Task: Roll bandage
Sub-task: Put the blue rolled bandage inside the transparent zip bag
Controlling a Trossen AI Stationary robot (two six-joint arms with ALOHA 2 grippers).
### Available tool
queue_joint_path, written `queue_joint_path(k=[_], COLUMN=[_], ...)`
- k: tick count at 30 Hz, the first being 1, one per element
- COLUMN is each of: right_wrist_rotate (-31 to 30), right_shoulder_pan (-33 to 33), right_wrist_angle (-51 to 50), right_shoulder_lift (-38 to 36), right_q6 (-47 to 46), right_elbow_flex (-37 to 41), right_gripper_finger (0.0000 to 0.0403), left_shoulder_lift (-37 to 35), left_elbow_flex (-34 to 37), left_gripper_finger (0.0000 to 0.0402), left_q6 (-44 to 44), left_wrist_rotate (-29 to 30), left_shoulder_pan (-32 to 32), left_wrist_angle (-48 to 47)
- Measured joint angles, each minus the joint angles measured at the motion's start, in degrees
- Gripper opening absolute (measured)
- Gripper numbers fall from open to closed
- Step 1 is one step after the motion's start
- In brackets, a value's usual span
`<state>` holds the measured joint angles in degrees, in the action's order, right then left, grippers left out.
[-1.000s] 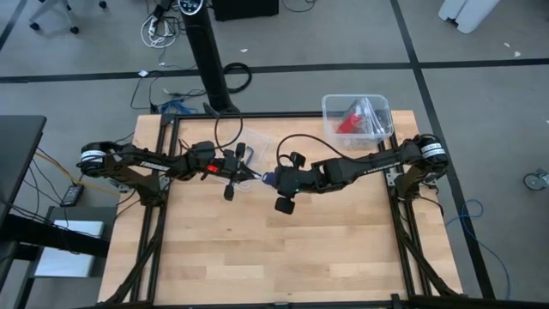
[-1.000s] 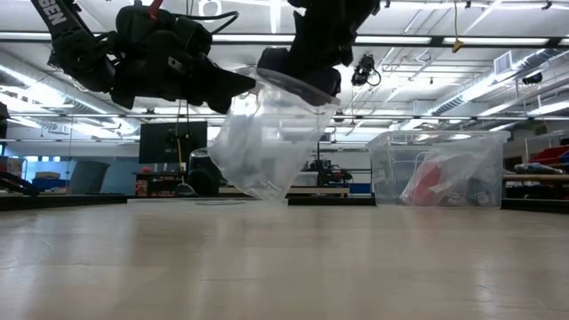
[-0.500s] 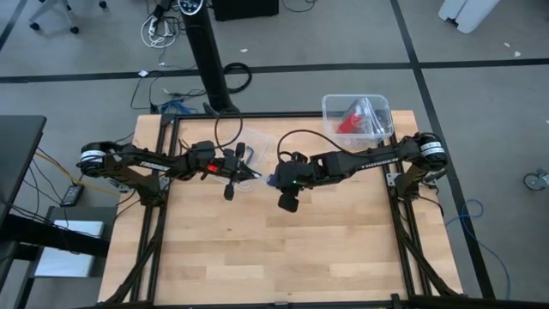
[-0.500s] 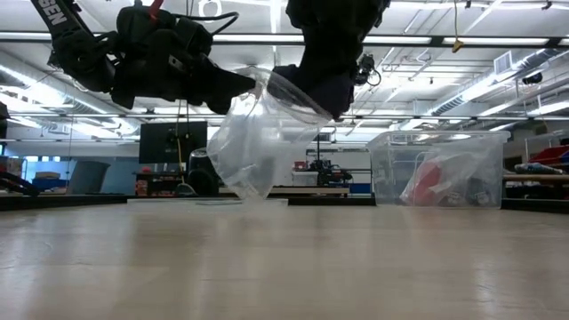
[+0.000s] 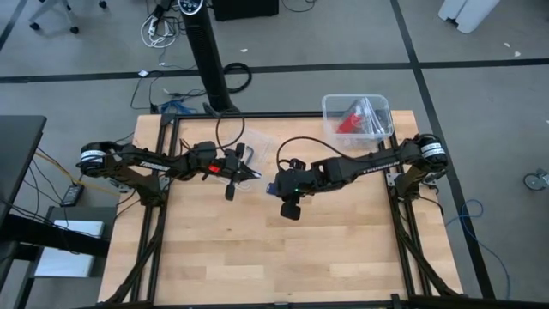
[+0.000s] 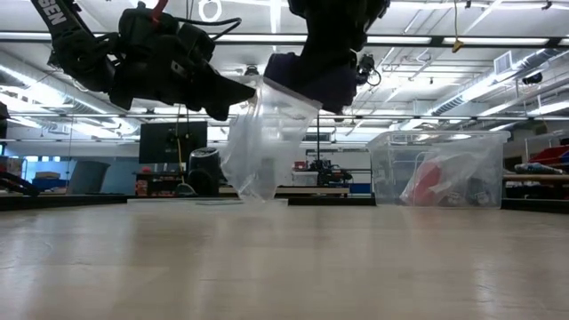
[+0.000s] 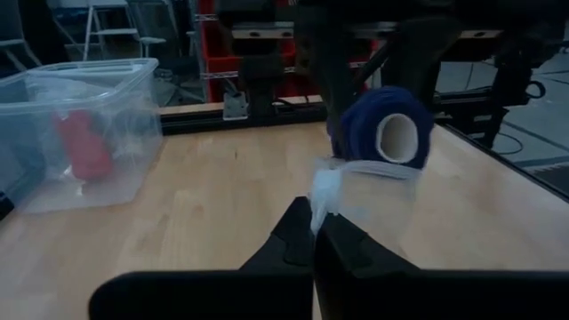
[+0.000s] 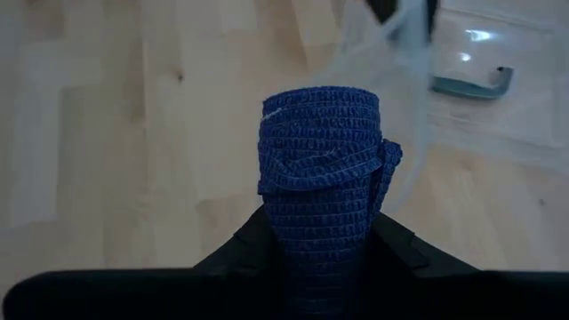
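Observation:
The bandage (image 8: 324,169) is a dark blue roll held above the table's middle by my right gripper (image 8: 324,244), which is shut on it. Its pale hollow core (image 7: 397,138) faces my left arm. A clear plastic bag (image 6: 262,142) hangs just below the roll, with its open rim (image 7: 364,166) under it. My left gripper (image 7: 313,233) is shut on that rim. In the high view the two grippers (image 5: 253,174) (image 5: 270,184) nearly meet. Whether the roll touches the bag, I cannot tell. My left gripper pinches the bag's rim (image 7: 322,191) between its two shut fingers, coming almost level from the table's left. The bag hangs slack below the hold, clear of the table. My right gripper pinches the roll's curved sides (image 8: 293,227) between its two fingers (image 8: 253,242), slanting down from the table's right. The roll is lifted clear and sticks out past the fingertips.
A clear plastic bin (image 5: 356,116) with a red item (image 6: 427,182) inside stands at the table's far right corner. The wooden tabletop (image 5: 283,249) lies bare toward the near edge.
My right gripper has tipped and turned a little with the roll, staying at the bag's mouth. The bag has swayed and now hangs narrower than before. My left gripper has kept its hold.

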<state>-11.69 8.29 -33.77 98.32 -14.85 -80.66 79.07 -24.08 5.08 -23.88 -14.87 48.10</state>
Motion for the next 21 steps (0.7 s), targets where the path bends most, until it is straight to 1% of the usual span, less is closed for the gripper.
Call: queue_joint_path(k=[3, 10, 18, 21], right_wrist_rotate=[0.26, 3.21, 8.92, 11.26], right_shoulder_pan=[-0.11, -2.01, -4.74, -5.78], right_wrist_angle=[-0.81, -3.55, -4.08, -4.05], right_shoulder_lift=[0.00, 0.00, 0.00, 0.00], right_q6=[-0.61, -3.02, -4.27, -4.91], right_elbow_flex=[0.00, 0.00, 0.00, 0.00], right_gripper_finger=[0.0100, 0.0100, 0.0099, 0.0099], left_shoulder_lift=[0.00, 0.00, 0.00, -0.02], left_elbow_flex=[0.00, 0.00, -2.40, -3.63], left_gripper_finger=[0.0000, 0.0000, 0.0000, 0.0000], left_q6=[-0.85, -1.27, -2.36, -2.05], left_wrist_rotate=[-0.02, -0.02, -0.04, -0.04], left_shoulder_pan=[0.00, 0.07, 1.92, 2.78], left_wrist_angle=[0.17, 0.37, -0.34, -2.64])
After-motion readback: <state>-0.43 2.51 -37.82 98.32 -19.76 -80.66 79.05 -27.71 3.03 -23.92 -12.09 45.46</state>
